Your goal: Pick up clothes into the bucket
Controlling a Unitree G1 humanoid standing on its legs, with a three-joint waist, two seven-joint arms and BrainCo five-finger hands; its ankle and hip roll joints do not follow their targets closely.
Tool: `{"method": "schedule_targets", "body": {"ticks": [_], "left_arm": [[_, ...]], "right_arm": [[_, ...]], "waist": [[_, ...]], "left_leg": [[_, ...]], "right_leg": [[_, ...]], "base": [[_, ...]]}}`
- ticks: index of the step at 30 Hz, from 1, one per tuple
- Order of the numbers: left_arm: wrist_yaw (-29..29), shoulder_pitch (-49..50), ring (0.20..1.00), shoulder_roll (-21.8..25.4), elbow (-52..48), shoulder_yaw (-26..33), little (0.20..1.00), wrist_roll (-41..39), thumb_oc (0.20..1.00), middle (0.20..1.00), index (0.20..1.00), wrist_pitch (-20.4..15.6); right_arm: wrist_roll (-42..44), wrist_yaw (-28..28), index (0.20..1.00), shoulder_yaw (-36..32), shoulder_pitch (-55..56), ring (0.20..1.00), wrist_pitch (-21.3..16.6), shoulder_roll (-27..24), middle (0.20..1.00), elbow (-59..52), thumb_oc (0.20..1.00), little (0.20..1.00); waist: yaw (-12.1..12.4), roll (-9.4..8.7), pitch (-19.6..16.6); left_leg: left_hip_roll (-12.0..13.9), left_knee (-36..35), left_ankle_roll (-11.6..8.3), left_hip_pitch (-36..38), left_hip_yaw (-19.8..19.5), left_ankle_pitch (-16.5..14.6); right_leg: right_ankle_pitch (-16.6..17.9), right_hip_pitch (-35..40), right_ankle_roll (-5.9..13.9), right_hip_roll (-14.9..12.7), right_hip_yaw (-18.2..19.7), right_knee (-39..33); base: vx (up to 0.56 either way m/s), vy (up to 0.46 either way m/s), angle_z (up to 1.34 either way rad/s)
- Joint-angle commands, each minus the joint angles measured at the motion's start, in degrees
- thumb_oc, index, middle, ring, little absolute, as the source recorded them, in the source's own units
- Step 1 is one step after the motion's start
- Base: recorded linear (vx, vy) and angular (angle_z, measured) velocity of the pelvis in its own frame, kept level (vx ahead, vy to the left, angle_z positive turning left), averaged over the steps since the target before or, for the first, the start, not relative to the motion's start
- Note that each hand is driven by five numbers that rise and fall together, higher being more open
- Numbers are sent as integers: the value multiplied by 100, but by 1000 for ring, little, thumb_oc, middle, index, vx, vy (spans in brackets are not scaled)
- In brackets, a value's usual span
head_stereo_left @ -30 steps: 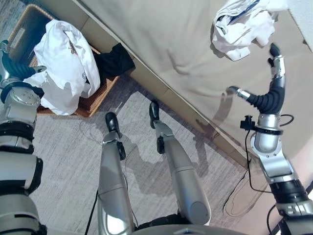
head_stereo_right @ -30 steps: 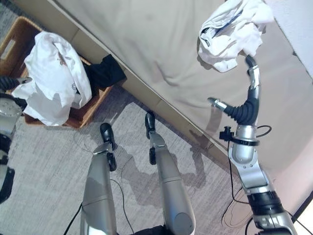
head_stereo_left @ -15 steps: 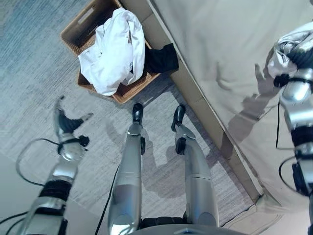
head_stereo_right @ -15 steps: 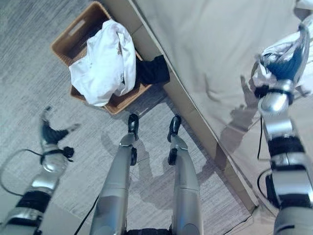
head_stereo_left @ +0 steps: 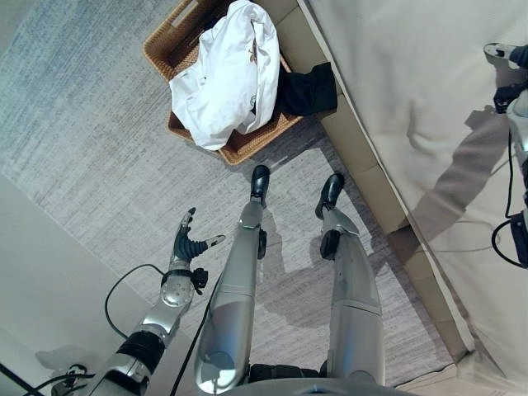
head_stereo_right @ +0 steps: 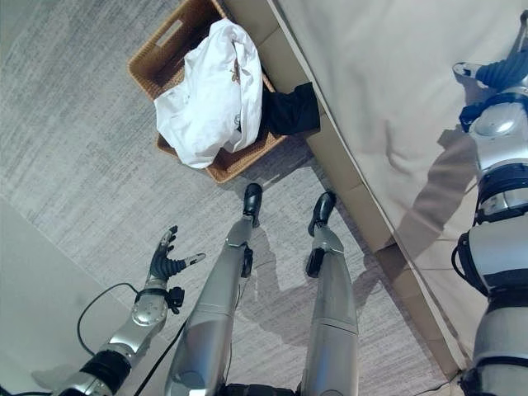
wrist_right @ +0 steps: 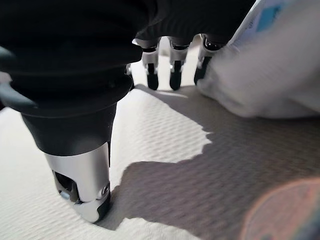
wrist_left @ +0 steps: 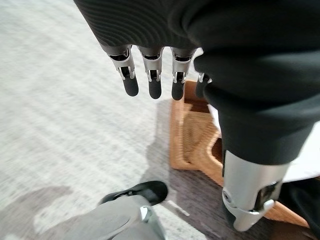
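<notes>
On the bed, white clothes lie just beside the right hand's relaxed, empty fingers.

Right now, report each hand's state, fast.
Left hand: open, holding nothing, above the floor.
Right hand: open, holding nothing, fingers beside the white garment on the bed.

The wicker basket stands on the grey carpet, close against the bed frame. A white garment heaped over its rim covers most of the opening; a strip near the far handle stays bare. A black garment fills the gap between basket and bed. The left hand, fingers straight, hangs above open carpet well short of the basket. On the bed, the right hand has bare sheet below and a white garment on the bed just beside it.
</notes>
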Motion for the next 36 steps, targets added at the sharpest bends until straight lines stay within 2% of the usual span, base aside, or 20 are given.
{"method": "schedule_targets", "body": {"ticks": [1, 4, 7, 9, 10, 11, 12, 13, 15, 17, 18, 20, 24, 29, 35, 36], "left_arm": [[-183, 567, 1000, -187, -198, -94, 1000, -356, 1000, 1000, 1000, -39], [-216, 560, 1000, -188, -236, -101, 1000, -452, 1000, 1000, 1000, -39], [-179, 399, 1000, -227, -292, -208, 1000, -521, 1000, 1000, 1000, -18], [-62, 328, 1000, -203, -425, -256, 1000, -451, 1000, 1000, 1000, -59], [-33, 224, 1000, -184, -499, -225, 1000, -381, 1000, 1000, 1000, -70], [38, 200, 1000, -176, -539, -224, 1000, -293, 1000, 1000, 1000, -99], [101, 220, 1000, -210, -501, -259, 1000, -253, 1000, 1000, 1000, -135], [196, 148, 1000, -212, -472, -238, 1000, -158, 1000, 1000, 1000, -165], [302, 44, 1000, -224, -345, -276, 1000, -28, 1000, 1000, 1000, -208], [388, -17, 1000, -239, -262, -248, 1000, 61, 1000, 1000, 1000, -235], [464, -27, 1000, -250, -245, -251, 1000, 117, 1000, 1000, 1000, -248], [510, -99, 1000, -307, -119, -270, 1000, 166, 1000, 1000, 1000, -244], [567, -194, 1000, -460, 252, -271, 1000, 208, 1000, 1000, 1000, -208], [499, -205, 1000, -538, 623, -249, 1000, 259, 1000, 1000, 1000, -156], [348, -122, 1000, -521, 789, -238, 1000, 204, 1000, 1000, 1000, -196], [287, -100, 1000, -513, 733, -225, 1000, 137, 1000, 1000, 1000, -226]], "right_arm": [[353, 179, 1000, 351, -116, 1000, 389, -782, 1000, 505, 1000, 1000], [396, 202, 1000, 379, -168, 1000, 422, -766, 1000, 547, 1000, 1000], [370, -131, 1000, 290, -128, 1000, 341, -688, 1000, 481, 1000, 1000], [217, -664, 1000, 298, -46, 1000, 182, -653, 1000, 27, 1000, 1000], [62, -852, 1000, 283, -25, 1000, 83, -680, 1000, -348, 1000, 1000], [-135, -1194, 1000, 199, 171, 1000, -20, -727, 1000, -896, 1000, 1000], [-200, -1576, 1000, -53, 512, 1000, -163, -734, 1000, -1481, 1000, 1000], [-353, -1936, 1000, -259, 614, 1000, -251, -835, 1000, -2026, 1000, 1000], [-778, -2502, 1000, -643, 920, 1000, -304, -842, 1000, -2590, 1000, 1000], [-1225, -2874, 1000, -969, 1120, 1000, -186, -959, 1000, -3267, 1000, 1000], [-1332, -3192, 1000, -1300, 1286, 1000, -156, -894, 1000, -3463, 1000, 1000], [-1479, -3481, 1000, -1583, 1380, 1000, -125, -825, 1000, -3606, 1000, 1000], [-1398, -3713, 1000, -2048, 1692, 1000, -174, -606, 1000, -3789, 1000, 1000], [-1395, -3644, 1000, -2146, 1790, 1000, -144, -452, 1000, -3804, 1000, 1000], [-1127, -3103, 1000, -1683, 1417, 1000, -162, -300, 1000, -3291, 1000, 1000], [-1055, -2836, 1000, -1463, 1249, 1000, -183, -261, 1000, -3216, 1000, 1000]], "waist": [[-257, 534, -80], [-277, 538, -80], [-348, 516, -80], [-443, 504, -80], [-478, 505, -80], [-557, 490, -80], [-613, 468, -80], [-678, 470, -80], [-725, 476, -80], [-803, 466, -80], [-812, 459, -80], [-848, 467, -80], [-900, 463, -80], [-968, 468, -80], [-1007, 536, -80], [-1021, 558, -80]], "left_leg": [[120, 116, -5, 181, -210, -355], [147, 14, -14, 212, -214, -286], [193, -197, -15, 336, -246, -201], [210, -254, -16, 403, -209, -181], [233, -314, 4, 247, -166, 4], [245, -321, 0, 268, -137, -2], [235, -306, -15, 482, -135, -179], [244, -347, 7, 353, -85, -23], [242, -359, 15, 410, -50, -35], [248, -407, 21, 514, -6, -50], [240, -423, 28, 564, 9, -57], [234, -425, 35, 628, 38, -71], [211, -519, 15, 864, 95, -46], [206, -637, 11, 1214, 260, -51], [248, -763, 17, 1663, 523, -67], [266, -842, 12, 1759, 581, -35]], "right_leg": [[-398, 258, 397, -159, 24, 263], [-400, 215, 394, -138, 31, 273], [-395, 201, 394, -49, 72, 235], [-377, 223, 417, -38, 96, 219], [-159, 63, 382, -24, 55, 119], [-150, 77, 393, -12, 91, 100], [-329, 242, 450, 1, 187, 166], [-142, 124, 414, 7, 167, 77], [-121, 150, 423, 20, 214, 58], [-103, 207, 429, 32, 265, 24], [-92, 244, 437, 36, 280, 3], [-73, 319, 445, 46, 322, -59], [-13, 571, 461, 90, 367, -224], [122, 941, 478, 149, 473, -506], [222, 1243, 504, 235, 680, -688], [240, 1292, 496, 267, 716, -731]], "base": [[13, -58, 17], [17, -51, 9], [10, -71, 1], [-40, -12, 0], [-69, 32, -1], [-10, 39, -7], [-12, 48, -9], [-20, 44, -12], [-50, 39, -16], [-22, 36, -19], [-23, 24, -18], [-27, 25, -14], [-31, 16, -6], [-37, 24, -14], [-32, 16, -26], [-16, -17, -15]]}}
